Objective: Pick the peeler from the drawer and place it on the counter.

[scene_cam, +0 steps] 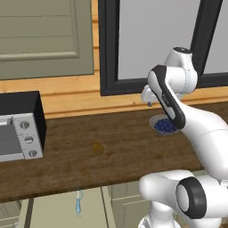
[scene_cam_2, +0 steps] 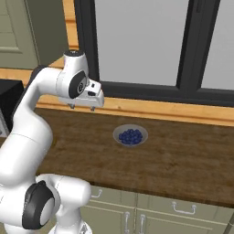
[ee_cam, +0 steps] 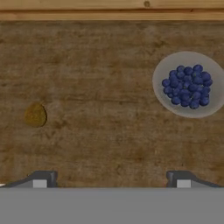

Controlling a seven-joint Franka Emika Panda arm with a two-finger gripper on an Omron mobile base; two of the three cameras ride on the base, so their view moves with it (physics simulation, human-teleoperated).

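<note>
The dark wood tabletop (scene_cam: 111, 164) runs wide across the room under the black-framed window (scene_cam_2: 141, 45). Below its front edge the pale green drawer (scene_cam: 58, 209) stands pulled open, and the slim blue peeler (scene_cam: 78, 205) lies inside it, near the middle. At the left end sits a toaster oven (scene_cam: 20, 127). The white arm is folded high, its pincer (scene_cam_2: 82, 106) hanging above the wood with the tips set wide apart and nothing between them. A grey bowl of blueberries (ee_cam: 189, 84) rests further right, well apart from a small brown spot (ee_cam: 35, 115)
</note>
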